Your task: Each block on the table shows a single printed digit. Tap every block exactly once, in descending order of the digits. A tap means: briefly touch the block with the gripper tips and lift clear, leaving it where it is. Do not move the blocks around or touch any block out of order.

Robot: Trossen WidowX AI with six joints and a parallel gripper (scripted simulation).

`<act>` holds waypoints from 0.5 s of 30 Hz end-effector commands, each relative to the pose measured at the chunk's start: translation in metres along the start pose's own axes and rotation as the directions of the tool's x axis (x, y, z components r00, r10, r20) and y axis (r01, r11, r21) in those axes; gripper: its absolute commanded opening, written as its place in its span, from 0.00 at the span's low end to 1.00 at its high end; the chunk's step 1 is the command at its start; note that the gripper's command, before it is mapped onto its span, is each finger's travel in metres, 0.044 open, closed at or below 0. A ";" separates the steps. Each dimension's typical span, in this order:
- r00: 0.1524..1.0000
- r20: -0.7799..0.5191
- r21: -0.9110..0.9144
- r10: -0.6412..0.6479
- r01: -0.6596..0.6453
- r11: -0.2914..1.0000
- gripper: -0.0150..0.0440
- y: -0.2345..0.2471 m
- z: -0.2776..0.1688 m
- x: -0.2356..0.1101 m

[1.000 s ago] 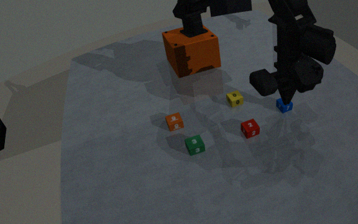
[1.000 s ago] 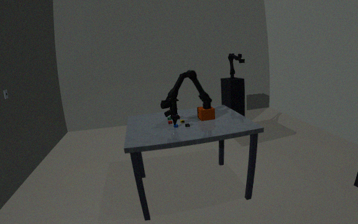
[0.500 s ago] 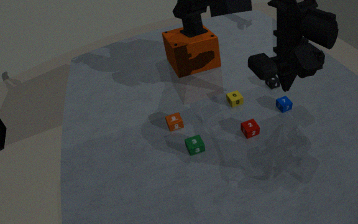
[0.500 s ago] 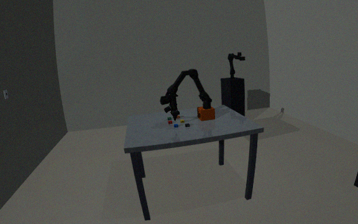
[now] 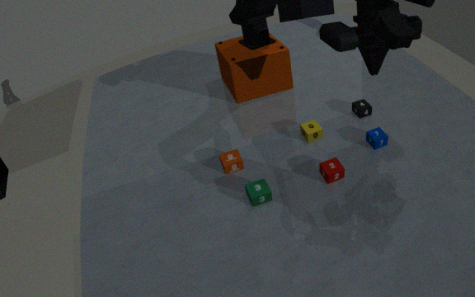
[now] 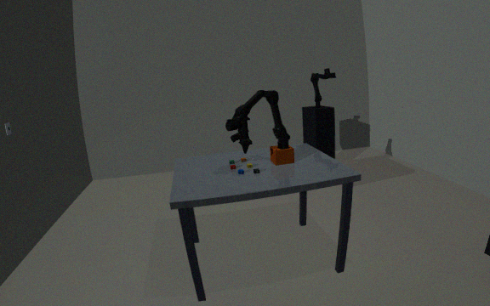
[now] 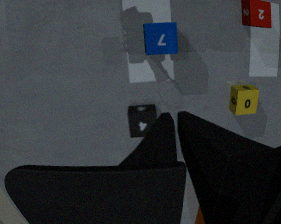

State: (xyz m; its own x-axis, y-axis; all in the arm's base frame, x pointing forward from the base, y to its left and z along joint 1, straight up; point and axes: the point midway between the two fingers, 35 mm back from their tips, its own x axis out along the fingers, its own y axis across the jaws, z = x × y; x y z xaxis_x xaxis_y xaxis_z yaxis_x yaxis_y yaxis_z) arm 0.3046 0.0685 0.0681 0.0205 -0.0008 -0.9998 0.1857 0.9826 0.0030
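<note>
Pincer [image 5: 372, 73] hangs in the air above the far right part of the worktop [image 5: 147, 231], tips pointing down and pressed nearly together, nothing between them. It touches no block. Six digit blocks lie spread on the grey surface, all apart from one another. Black block [image 5: 361, 108], digit 4, sits farthest back on the right, closest beneath the pincer tips but clearly below them. Blue block [image 5: 377, 138], digit 7, lies just in front of the black one, slightly to the right. Yellow block [image 5: 311, 131], digit 0, rests left of the blue one, toward the middle. Red block [image 5: 331, 170], digit 2, sits nearer the camera, between yellow and blue in the left-right sense. Orange block [image 5: 232, 161] lies further left; its digit is too blurred to read with certainty. Green block [image 5: 258, 191], digit 3, sits nearest the front, just right of the orange one. The arm rises from an orange base box [image 5: 279, 70] at the back of the worktop. Wrist view looks down past the dark fingertips: black block [image 7: 141, 120] lies just left of them, blue block [image 7: 160, 38] further ahead, yellow [image 7: 244, 100] and red [image 7: 256, 12] off to the right. From the exterior view, the pincer [image 6: 245, 150] is held well above the cluster of blocks.
</note>
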 end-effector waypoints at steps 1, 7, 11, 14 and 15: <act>1.000 0.004 -0.003 0.004 -0.004 1.000 0.29 0.008 -0.046 -0.001; 1.000 0.002 -0.003 0.004 -0.004 1.000 0.29 0.008 -0.066 0.002; 1.000 0.002 -0.003 0.004 -0.004 1.000 0.29 0.010 -0.063 0.054; 1.000 0.002 -0.003 0.004 -0.004 1.000 0.29 0.008 -0.066 0.083; 1.000 0.002 -0.003 0.004 -0.004 1.000 0.29 0.008 -0.066 0.083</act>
State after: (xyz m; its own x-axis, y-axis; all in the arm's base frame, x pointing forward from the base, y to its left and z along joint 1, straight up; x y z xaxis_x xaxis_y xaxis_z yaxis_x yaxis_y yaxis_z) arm 0.2474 0.0900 0.0035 0.0301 0.0044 -0.9995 0.1768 0.9842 0.0097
